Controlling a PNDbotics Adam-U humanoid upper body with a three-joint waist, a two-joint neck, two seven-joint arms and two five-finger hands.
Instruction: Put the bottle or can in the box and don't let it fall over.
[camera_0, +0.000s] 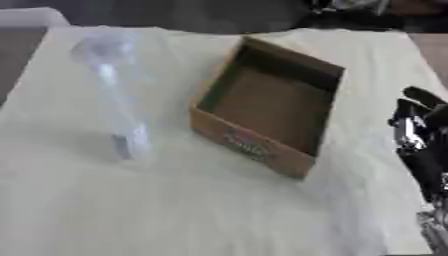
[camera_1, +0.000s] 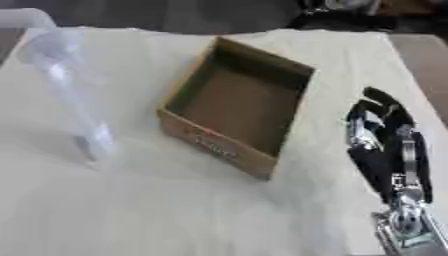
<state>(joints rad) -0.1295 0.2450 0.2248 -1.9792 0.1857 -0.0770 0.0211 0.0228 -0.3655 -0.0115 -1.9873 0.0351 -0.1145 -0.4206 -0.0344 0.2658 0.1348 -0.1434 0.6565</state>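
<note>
The open cardboard box (camera_0: 267, 107) sat empty on the cloth-covered worktop (camera_0: 175, 210), a red and blue print on its near wall too blurred to read. Well apart to its left stood a clear plastic bottle (camera_0: 118, 95) (upright, see-through, hard to make out). The right hand (camera_1: 385, 145) hung above the table to the right of the box, holding nothing; whether its fingers were apart could not be told.

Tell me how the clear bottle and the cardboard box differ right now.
The bottle is see-through and pale; the box is opaque brown cardboard. The bottle is tall and narrow; the box is low, wide and open-topped. The bottle is on the robot's left, the box more central. Both rest on the white cloth, apart from each other, untouched by any hand.
</note>
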